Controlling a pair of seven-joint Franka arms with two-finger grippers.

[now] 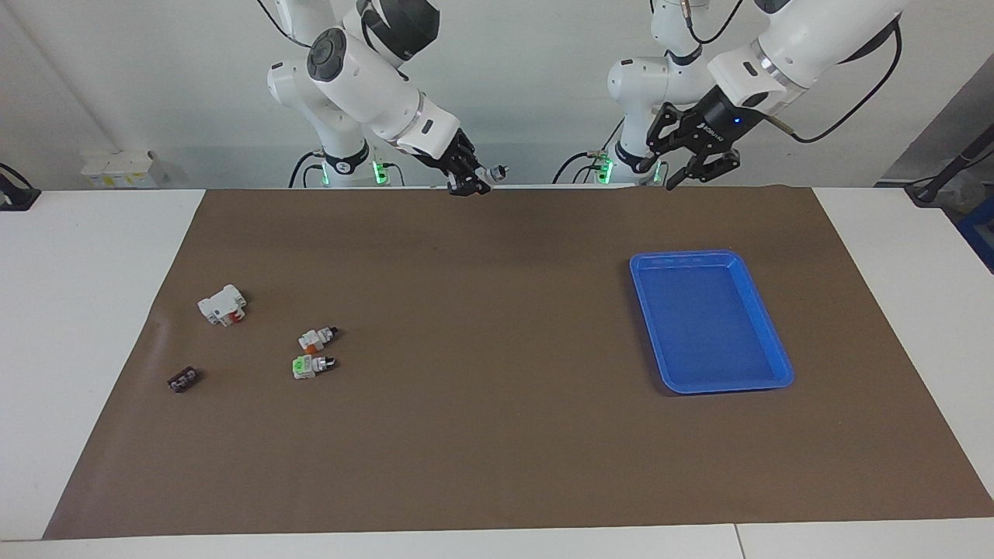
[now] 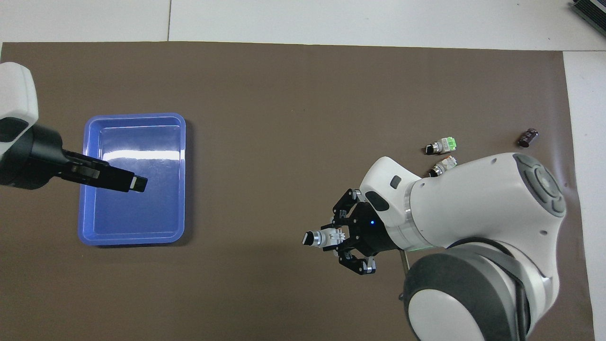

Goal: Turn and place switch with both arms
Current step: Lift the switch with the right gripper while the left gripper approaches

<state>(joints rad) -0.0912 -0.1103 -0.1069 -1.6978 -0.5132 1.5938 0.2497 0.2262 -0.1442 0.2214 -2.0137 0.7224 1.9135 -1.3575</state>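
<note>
Robotics lab, two white arms (image 1: pixel 365 62) bolted at a white table's (image 1: pixel 93 310) edge, brown mat (image 1: pixel 497 435) over the surface, bare pale wall, trailing cables.

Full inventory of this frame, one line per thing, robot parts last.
Mat: 1, brown, covers most of the white table.
Tray: 1, blue, on the mat toward the left arm's end.
Held switch: 1, white with black knob tip, in the right pincer, in the air.
Orange-ended switch: 1, white, on the mat toward the right arm's end.
Green-faced switch: 1, white, beside it, farther from the robots.
White block with red part: 1, same end.
Small dark part: 1, black, near the mat's edge.
Right pincer: 1, black, shut on the held switch.
Left pincer: 1, black, raised, holds nothing.
</note>
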